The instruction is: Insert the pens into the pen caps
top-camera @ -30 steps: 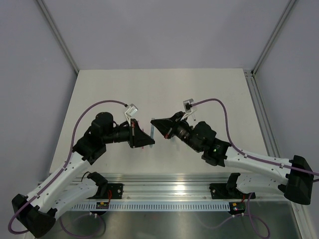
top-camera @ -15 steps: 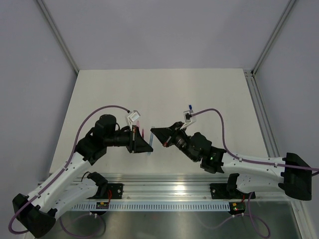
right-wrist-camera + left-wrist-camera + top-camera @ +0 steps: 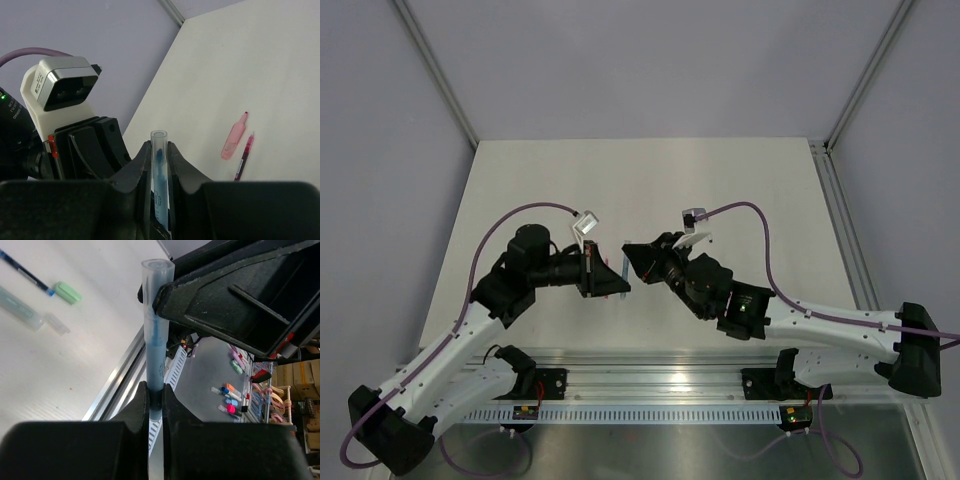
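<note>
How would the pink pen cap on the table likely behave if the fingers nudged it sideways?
The pink pen cap looks small, thin-walled and translucent, so it is probably light and would skid easily. Its tubular body may let it roll. The red pen lies close beside it, so a nudge could disturb that.

No legible text anywhere.

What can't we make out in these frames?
- Top view: blue pen too small to read.
- Left wrist: pen's lower end hidden inside left gripper.
- Right wrist: unclear whether right gripper touches clear cap; its base hidden.
- Left wrist: pale green tube cut by left edge.
</note>
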